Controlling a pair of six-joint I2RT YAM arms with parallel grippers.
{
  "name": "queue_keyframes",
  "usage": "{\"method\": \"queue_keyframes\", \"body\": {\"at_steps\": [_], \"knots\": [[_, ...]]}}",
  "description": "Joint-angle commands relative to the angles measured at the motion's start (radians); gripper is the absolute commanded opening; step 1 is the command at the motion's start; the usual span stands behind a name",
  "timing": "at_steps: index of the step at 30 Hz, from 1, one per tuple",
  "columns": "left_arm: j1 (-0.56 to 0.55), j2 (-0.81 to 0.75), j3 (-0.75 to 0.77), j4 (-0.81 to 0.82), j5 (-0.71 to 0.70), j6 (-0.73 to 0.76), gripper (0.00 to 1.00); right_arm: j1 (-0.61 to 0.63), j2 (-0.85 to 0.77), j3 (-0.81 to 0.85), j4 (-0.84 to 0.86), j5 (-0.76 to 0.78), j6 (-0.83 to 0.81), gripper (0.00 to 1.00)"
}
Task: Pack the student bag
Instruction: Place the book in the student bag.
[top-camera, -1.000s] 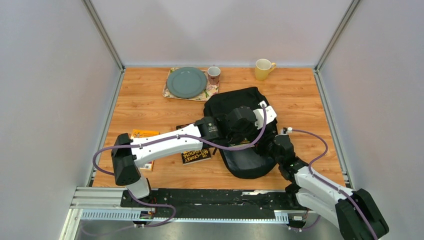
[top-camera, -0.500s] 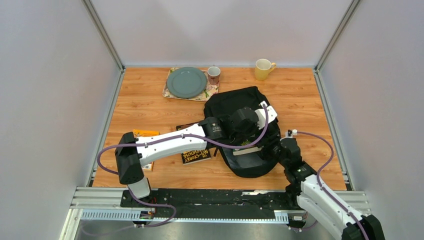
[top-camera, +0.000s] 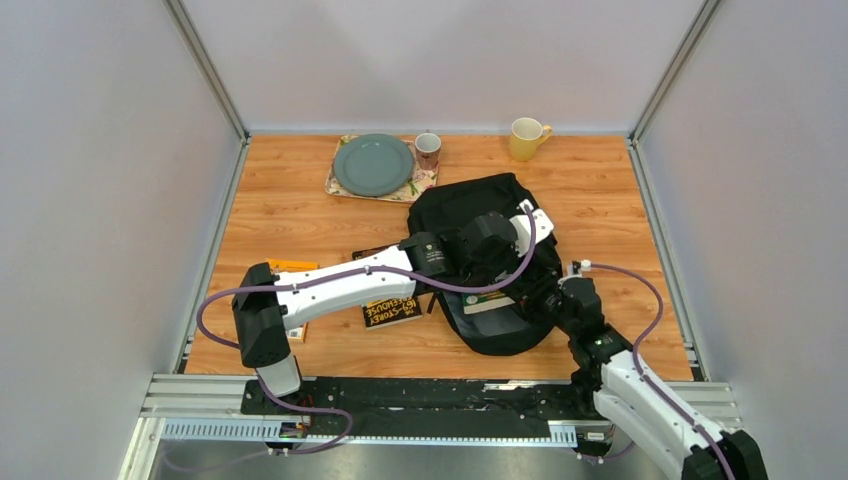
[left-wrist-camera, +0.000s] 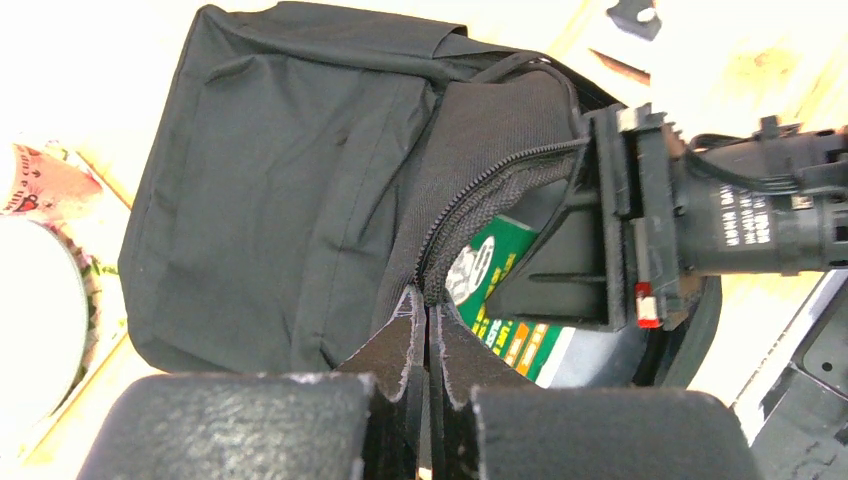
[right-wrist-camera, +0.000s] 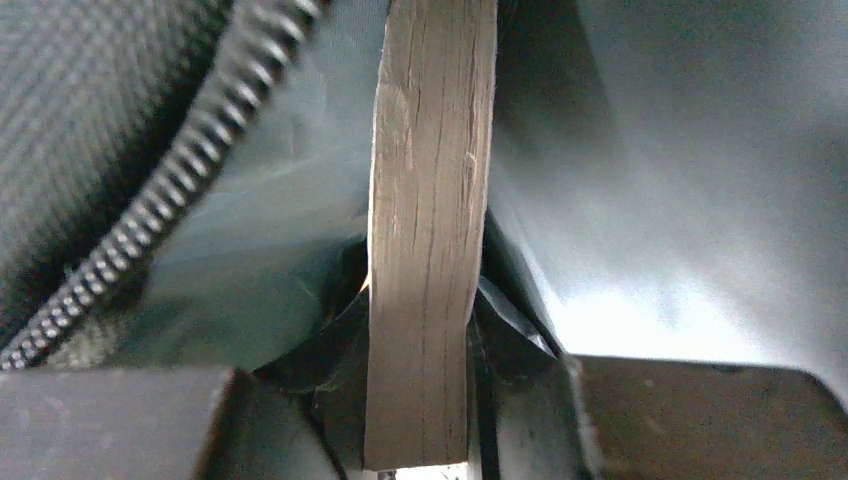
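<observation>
Inside the mouth of the student bag (top-camera: 470, 205), more of the green-covered book (left-wrist-camera: 495, 265) shows than a second ago. The right arm reaches in from the near right corner and has kept the right gripper (right-wrist-camera: 420, 320) at the opening. The left arm has shifted only slightly, and the bag lies where it lay, in the middle of the worktop (top-camera: 290, 210), rounded end toward the near edge.

The step in hand looks like feeding this book into the bag. The right fingers sit narrow, clamped on the book's page edge, with lining and zipper teeth around them. The left gripper (left-wrist-camera: 425, 320) has its fingers pressed together, pinching the fabric by the zipper and holding the mouth open.

Next, the right arm likely needs to push the book deeper, clear of the zipper, then let go and back out while the left keeps the flap lifted.

Outward from there, a black-covered book (top-camera: 390, 314) lies just left of the bag. A plate (top-camera: 372, 164) and two mugs stand far off.
</observation>
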Motion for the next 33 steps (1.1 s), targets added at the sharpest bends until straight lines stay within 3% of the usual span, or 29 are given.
{"method": "queue_keyframes", "body": {"at_steps": [1,5,8,13,15,25,28,29,31,32,33], "knots": [[0.008,-0.014,0.072,0.032,0.014,-0.006,0.0,-0.002,0.151,0.106,0.289,-0.18,-0.103,0.0],[0.016,-0.021,0.086,0.026,0.024,0.018,0.0,-0.013,0.306,0.132,0.376,-0.163,-0.126,0.0],[0.025,-0.021,0.083,0.011,0.024,0.014,0.0,-0.053,0.393,0.164,0.331,-0.102,-0.126,0.01],[0.039,-0.03,0.048,0.009,0.031,0.001,0.0,-0.06,0.412,0.189,0.242,-0.028,-0.094,0.29],[0.039,-0.034,0.037,0.014,0.04,0.001,0.0,-0.06,0.387,0.21,0.155,-0.062,-0.108,0.39],[0.042,-0.015,0.026,0.044,0.085,-0.048,0.0,-0.059,0.064,0.134,-0.083,-0.027,-0.019,0.51],[0.04,-0.013,0.025,0.052,0.096,-0.051,0.0,-0.059,0.039,0.101,-0.053,-0.01,-0.008,0.48],[0.04,-0.011,0.026,0.052,0.1,-0.052,0.0,-0.059,0.047,0.094,-0.039,-0.011,-0.002,0.33],[0.04,-0.008,0.028,0.049,0.102,-0.054,0.0,-0.059,0.085,0.078,0.008,-0.025,0.004,0.21],[0.042,-0.011,0.028,0.047,0.102,-0.055,0.0,-0.059,0.1,0.081,0.011,-0.03,0.007,0.05],[0.04,-0.011,0.026,0.047,0.102,-0.06,0.0,-0.059,0.116,0.086,0.011,-0.033,0.006,0.0]]}}
